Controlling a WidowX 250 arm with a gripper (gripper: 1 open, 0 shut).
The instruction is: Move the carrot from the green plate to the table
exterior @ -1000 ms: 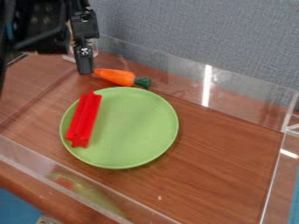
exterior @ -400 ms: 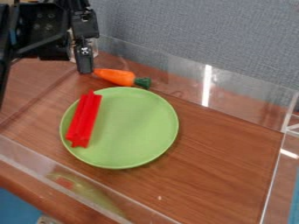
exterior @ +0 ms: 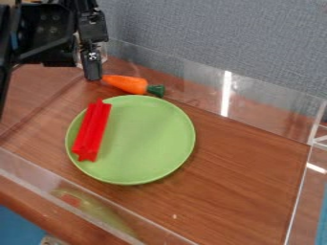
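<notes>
The orange carrot (exterior: 130, 84) lies on the table (exterior: 250, 144) just beyond the far rim of the green plate (exterior: 153, 144), its green stub pointing right. It is off the plate. My black gripper (exterior: 92, 67) hangs just left of the carrot's thin tip, close to the tabletop, with nothing seen between its fingers. How wide the jaws stand does not show from this angle.
A red ridged block (exterior: 91, 130) lies on the plate's left side. Clear acrylic walls (exterior: 230, 91) border the table at the back, right and front. The arm's dark body fills the top left corner.
The gripper tip stays in the same spot beside the carrot; the arm's dark body above it shifted slightly. Carrot, plate and block have not moved.
</notes>
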